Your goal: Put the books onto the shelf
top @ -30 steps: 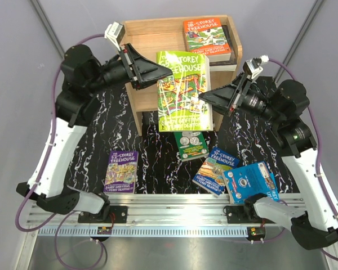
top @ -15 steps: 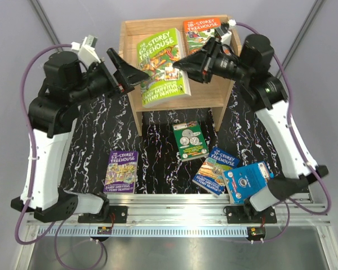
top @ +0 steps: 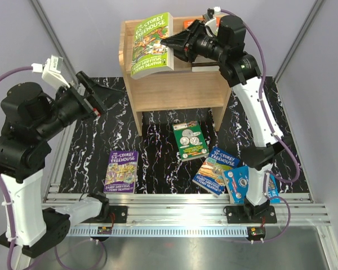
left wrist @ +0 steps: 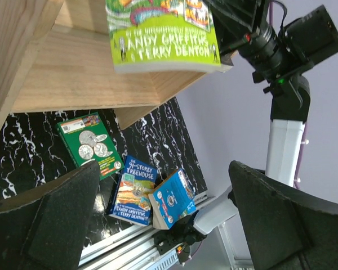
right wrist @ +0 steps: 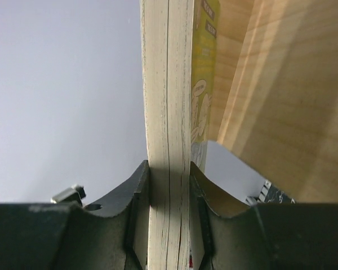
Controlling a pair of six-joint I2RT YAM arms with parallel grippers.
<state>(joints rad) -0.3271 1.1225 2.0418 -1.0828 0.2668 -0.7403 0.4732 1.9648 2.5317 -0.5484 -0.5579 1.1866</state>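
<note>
While the right gripper pinches the green book by its right edge, its two fingers pressed against front and back cover, the book hangs tilted over the top of the shelf, at the upper middle of the top view. We see the grip best from the right wrist, where the page block stands upright between the fingers with wood to its right. We cannot tell whether the book touches the shelf board. An orange book shows only as a sliver behind that gripper, on the shelf's upper right.

The left gripper hangs at the left of the top view, beside the shelf's left panel and apart from it, with its fingers spread wide and nothing between them.

Four more books lie flat on the black marbled mat. A coin book sits just below the shelf at centre. A purple book lies alone at lower left. At lower right a blue book lies aslant, and a bright blue book rests just beside it, next to the right arm's base.
</note>
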